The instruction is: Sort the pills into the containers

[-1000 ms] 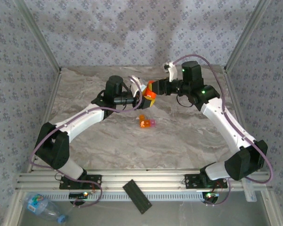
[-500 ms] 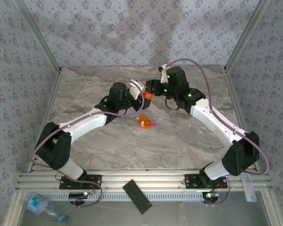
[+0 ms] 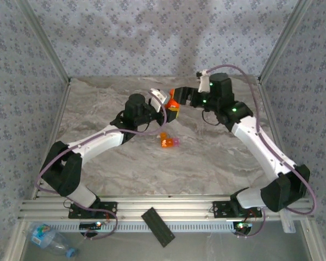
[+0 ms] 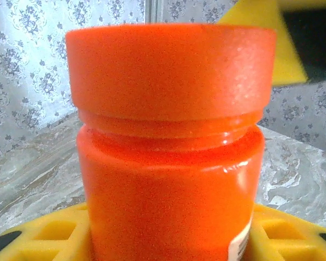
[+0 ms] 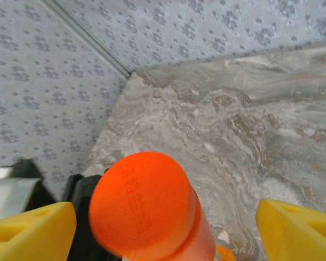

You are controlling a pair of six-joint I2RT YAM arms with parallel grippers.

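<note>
clenched on the pill bottle point(image 4: 168, 136) with the left gripper point(image 4: 163, 242), yellow fingers point(image 4: 43, 239) against its lower sides. spread open at the right gripper point(image 5: 163, 228), pads point(image 5: 296, 228) at 9 and 3 o'clock of the orange cap point(image 5: 141, 201), clear of it. raised lettering on that cap, too blurred to read; white label corner point(image 4: 240, 246) cut off, print illegible. seen from above, both arms bent inward, meeting toward 12 o'clock over the table point(image 3: 206, 163). at 6 o'clock of the bottle, on the marble, the small orange compartment point(image 3: 166, 143) with pink piece.
</note>
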